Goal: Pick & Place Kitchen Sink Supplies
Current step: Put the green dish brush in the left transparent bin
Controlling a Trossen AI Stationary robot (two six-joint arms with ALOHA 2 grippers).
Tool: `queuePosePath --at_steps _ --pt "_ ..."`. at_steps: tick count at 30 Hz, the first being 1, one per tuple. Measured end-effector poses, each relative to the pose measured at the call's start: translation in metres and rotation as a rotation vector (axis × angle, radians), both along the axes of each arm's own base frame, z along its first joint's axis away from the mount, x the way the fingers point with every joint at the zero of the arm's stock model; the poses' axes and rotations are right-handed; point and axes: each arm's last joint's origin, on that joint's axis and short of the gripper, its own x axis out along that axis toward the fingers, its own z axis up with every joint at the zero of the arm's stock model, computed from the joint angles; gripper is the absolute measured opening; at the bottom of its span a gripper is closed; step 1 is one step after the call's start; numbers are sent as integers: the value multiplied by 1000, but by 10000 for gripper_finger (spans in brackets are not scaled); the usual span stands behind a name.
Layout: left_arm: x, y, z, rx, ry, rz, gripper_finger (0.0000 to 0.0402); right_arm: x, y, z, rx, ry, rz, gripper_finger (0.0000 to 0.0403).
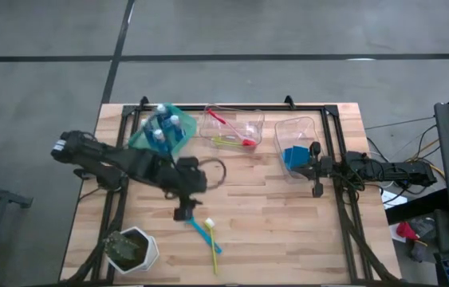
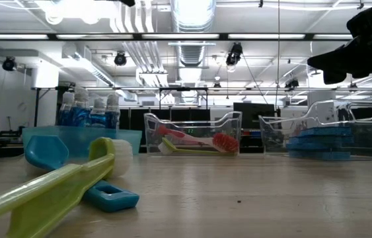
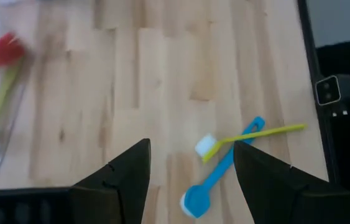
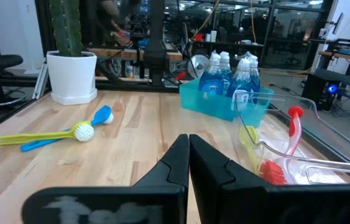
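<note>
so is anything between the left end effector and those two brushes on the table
Nothing visible. The left end effector hangs open over bare wood, and the crossed blue brush and yellow-green brush lie just ahead of its fingers with only tabletop between. The white plant pot sits off to the side.

Two dark arms — matte black

The left arm (image 1: pixel 120 163) and right arm (image 1: pixel 368 169) were jointed, ending in tapered black fingers (image 3: pixel 125 180).
</note>
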Motion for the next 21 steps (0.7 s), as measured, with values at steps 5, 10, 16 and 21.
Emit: queuePosePath --at_steps 5,10,16,21 --pt "21 -27 -21 56 5 -118 220 0 0 0 0 0 1 8" --pt "39 -42 -50 130 85 -213 220 0 0 0 0 0 0 9" --pt "61 -56 -84 170 124 -272 220 0 0 0 0 0 0 9" --pt "72 -70 -106 170 153 -328 220 0 0 0 0 0 1 8"
